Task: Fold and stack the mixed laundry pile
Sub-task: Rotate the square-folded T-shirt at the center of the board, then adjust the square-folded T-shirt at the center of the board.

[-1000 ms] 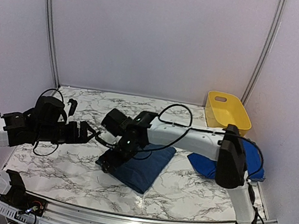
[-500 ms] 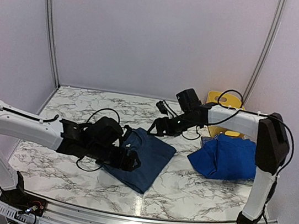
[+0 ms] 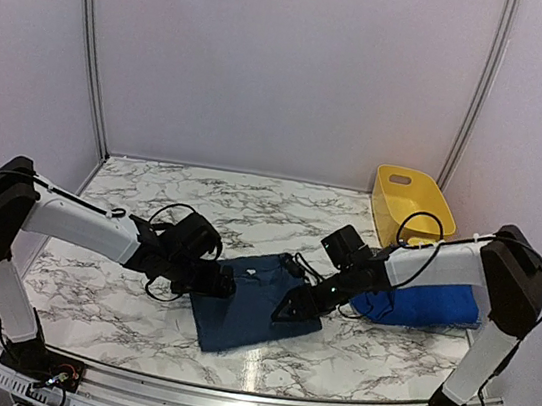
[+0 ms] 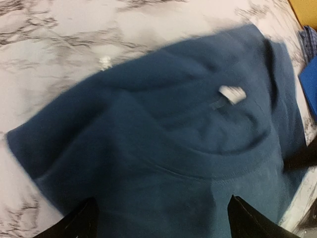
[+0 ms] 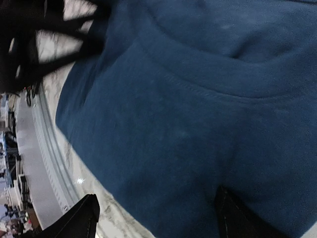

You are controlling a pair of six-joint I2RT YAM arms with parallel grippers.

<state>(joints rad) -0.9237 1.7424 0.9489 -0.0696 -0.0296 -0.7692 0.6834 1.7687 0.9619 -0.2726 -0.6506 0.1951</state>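
Observation:
A dark denim-blue garment [image 3: 246,306] from the laundry pile lies flat on the marble table, collar and white label [image 4: 232,94] facing up. My left gripper [image 3: 221,283] hovers open at its left edge, and the cloth fills the left wrist view under the jaws [image 4: 163,223]. On the garment's right side, my right gripper [image 3: 299,308] is low and open, its jaws [image 5: 158,220] spanning the cloth. Behind the right arm lies a bright royal-blue garment [image 3: 433,305]. A sliver of checked cloth [image 4: 308,40] shows at the left wrist view's right edge.
A yellow plastic tub [image 3: 413,201] stands at the back right against the wall. The table's front rail [image 5: 44,148] runs close below the dark garment. My left arm's black links [image 5: 39,39] sit just across the garment from the right gripper.
The right arm swung from the back of the table down to the dark garment's right side. The left gripper stayed at its left edge. The garment now lies flatter and nearer the front.

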